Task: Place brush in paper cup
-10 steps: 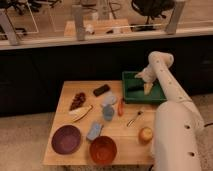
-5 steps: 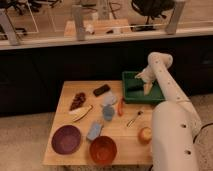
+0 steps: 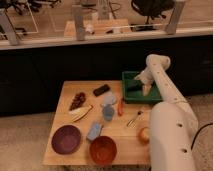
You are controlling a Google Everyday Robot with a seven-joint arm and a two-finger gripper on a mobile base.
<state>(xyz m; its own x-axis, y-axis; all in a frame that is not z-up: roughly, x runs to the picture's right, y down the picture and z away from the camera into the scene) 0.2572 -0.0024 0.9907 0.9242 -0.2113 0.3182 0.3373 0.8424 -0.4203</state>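
My gripper [image 3: 144, 90] reaches down into a green tray [image 3: 128, 96] at the back right of the wooden table [image 3: 131, 145]. A dark shape [image 3: 133, 87] lies in the tray just left of the gripper; I cannot tell whether it is the brush. A pale patch shows right under the gripper, and I cannot tell what it is. No paper cup shows clearly in the camera view; the arm hides part of the tray.
On the table are a dark block [image 3: 101, 90], a red-brown cluster [image 3: 77, 100], a banana [image 3: 80, 112], blue-grey items [image 3: 107, 112], a purple bowl [image 3: 66, 138], an orange bowl [image 3: 103, 150], a red stick [image 3: 120, 106], a silver spoon [image 3: 134, 119] and a round pale fruit [image 3: 144, 134].
The gripper has shifted slightly down and to the left inside the green tray. Nothing on the table has moved.
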